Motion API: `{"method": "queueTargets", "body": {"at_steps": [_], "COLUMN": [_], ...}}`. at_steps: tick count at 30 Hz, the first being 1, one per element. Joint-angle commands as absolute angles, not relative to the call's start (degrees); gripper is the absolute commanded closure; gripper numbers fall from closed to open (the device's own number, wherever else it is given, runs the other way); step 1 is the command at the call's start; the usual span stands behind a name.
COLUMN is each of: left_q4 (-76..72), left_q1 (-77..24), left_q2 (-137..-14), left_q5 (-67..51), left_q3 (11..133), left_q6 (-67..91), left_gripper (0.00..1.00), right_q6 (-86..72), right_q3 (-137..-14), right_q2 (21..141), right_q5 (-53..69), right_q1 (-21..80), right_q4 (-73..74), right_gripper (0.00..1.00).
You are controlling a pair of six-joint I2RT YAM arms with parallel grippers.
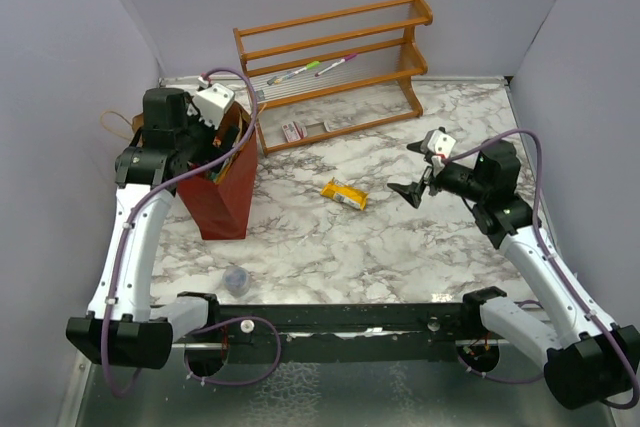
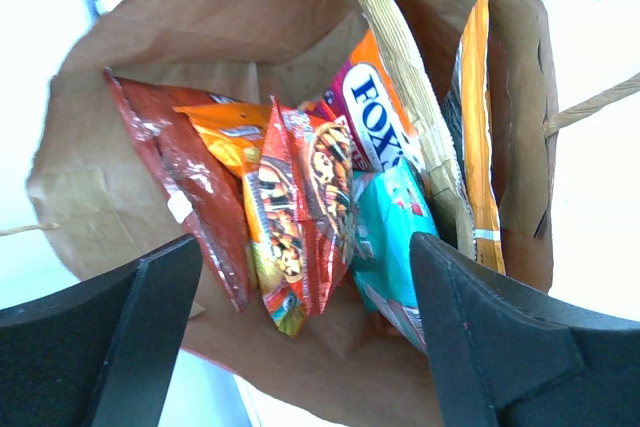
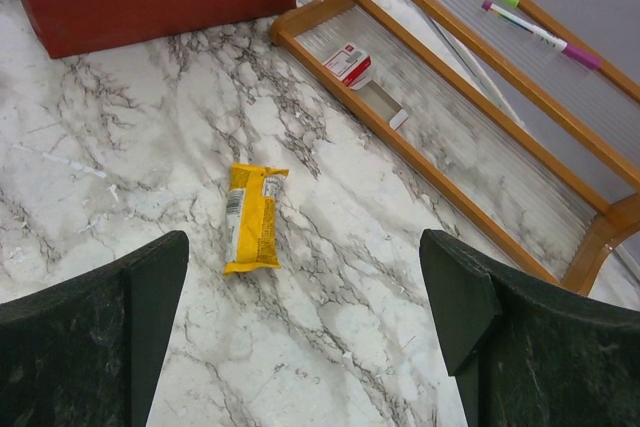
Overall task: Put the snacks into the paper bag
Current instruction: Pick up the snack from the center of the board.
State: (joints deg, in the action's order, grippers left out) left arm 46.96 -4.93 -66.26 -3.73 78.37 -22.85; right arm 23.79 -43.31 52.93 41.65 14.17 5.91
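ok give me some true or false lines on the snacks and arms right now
The yellow packet lies on the table, outside the paper bag: true.
The right jaws are shut on the yellow packet: false, they stand open above it, empty.
The paper bag is empty: false, several packets stand inside it.
Two marker pens lie on the wooden rack: true.
The left jaws stand open over the paper bag: true.
The clear cup sits on the wooden rack: false, it sits on the table near the front edge.
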Motion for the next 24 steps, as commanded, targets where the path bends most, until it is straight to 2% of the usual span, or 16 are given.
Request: {"method": "queueTargets", "body": {"at_steps": [1, 8, 19, 24], "left_q4": [43.77, 38.75, 33.80, 32.94], "left_q1": [-4.75, -4.75, -4.75, -4.75], "left_q2": [-62.88, -58.65, -52.42, -51.04], "left_q5": [-5.53, -8.13, -9.77, -9.95], "left_q3": [79.85, 75.57, 71.32, 69.93], "left_q6": [-21.91, -17.44, -16.54, -16.76], "left_gripper": [0.01, 0.01, 0.01, 0.01], "right_q6": [23.25, 22.10, 17.02, 14.76], "right_q3": [-43.35, -44.92, -53.32, -56.69], "right_q2": [54.43, 60.61, 80.43, 88.33], "right_q5": [42.49, 42.99, 36.50, 38.02], "right_q1": [13.97, 14.33, 17.02, 17.13], "right_q4": [4.49, 5.86, 11.16, 13.68], "right_gripper": [0.00, 0.04, 0.12, 0.15]}}
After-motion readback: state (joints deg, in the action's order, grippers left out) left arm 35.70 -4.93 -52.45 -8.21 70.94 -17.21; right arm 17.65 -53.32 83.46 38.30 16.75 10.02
